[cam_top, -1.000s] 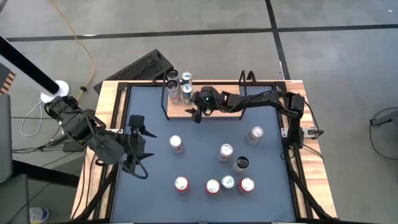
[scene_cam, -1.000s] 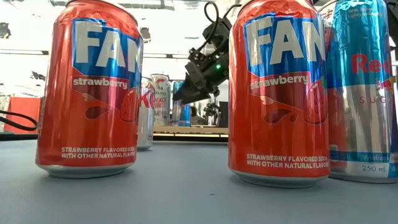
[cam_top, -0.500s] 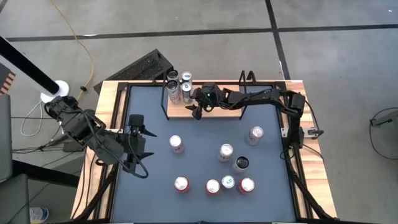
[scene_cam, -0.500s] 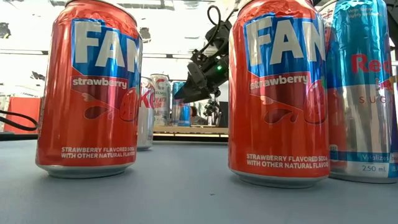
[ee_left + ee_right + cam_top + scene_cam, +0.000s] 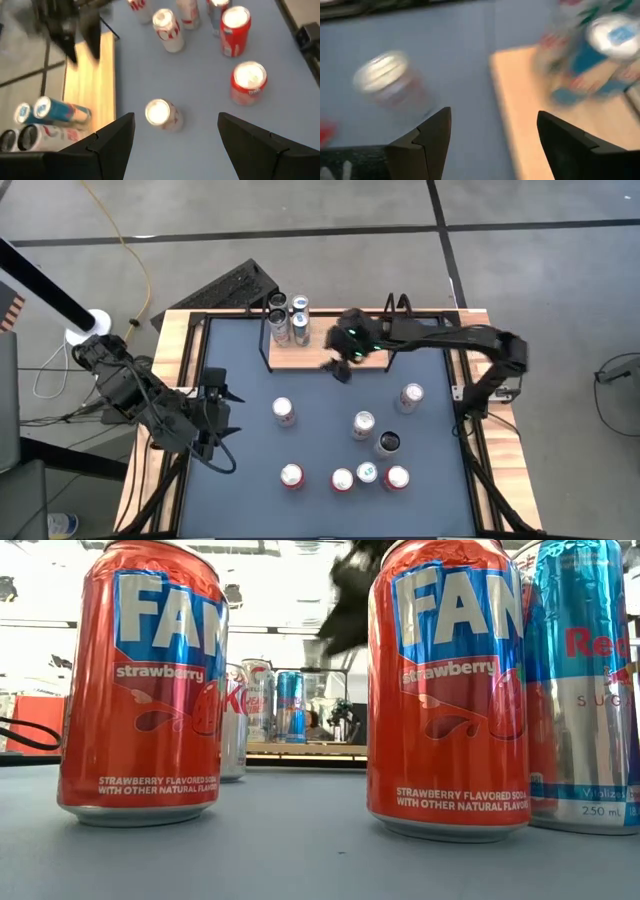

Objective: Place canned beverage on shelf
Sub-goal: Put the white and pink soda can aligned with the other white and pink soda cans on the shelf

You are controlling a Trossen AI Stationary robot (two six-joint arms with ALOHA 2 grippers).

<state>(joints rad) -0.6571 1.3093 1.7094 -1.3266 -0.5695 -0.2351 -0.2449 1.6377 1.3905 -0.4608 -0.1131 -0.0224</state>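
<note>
The shelf [image 5: 330, 352], a light-wood board with black rod uprights, stands at the table's far side. Several cans [image 5: 288, 315] stand on its left end; they also show in the low view [image 5: 290, 705] and the right wrist view [image 5: 610, 45]. My right gripper [image 5: 338, 370] is open and empty, above the shelf's front edge near its middle; its wrist view [image 5: 492, 140] looks down on the board [image 5: 530, 100] and a loose can [image 5: 390, 85]. My left gripper [image 5: 222, 392] is open and empty at the table's left, facing a loose can [image 5: 160, 114].
Several loose cans stand on the blue table top: one left of the middle [image 5: 284, 412], some right of the middle [image 5: 363, 424], and a row near the front edge [image 5: 342, 480]. Two red strawberry soda cans [image 5: 140, 680] and a blue can [image 5: 585, 680] fill the low view's foreground.
My right gripper has moved from beside the cans on the shelf's left end toward the table's right and near edges, and it has risen in the low view. The cans on the shelf stand where they were.
</note>
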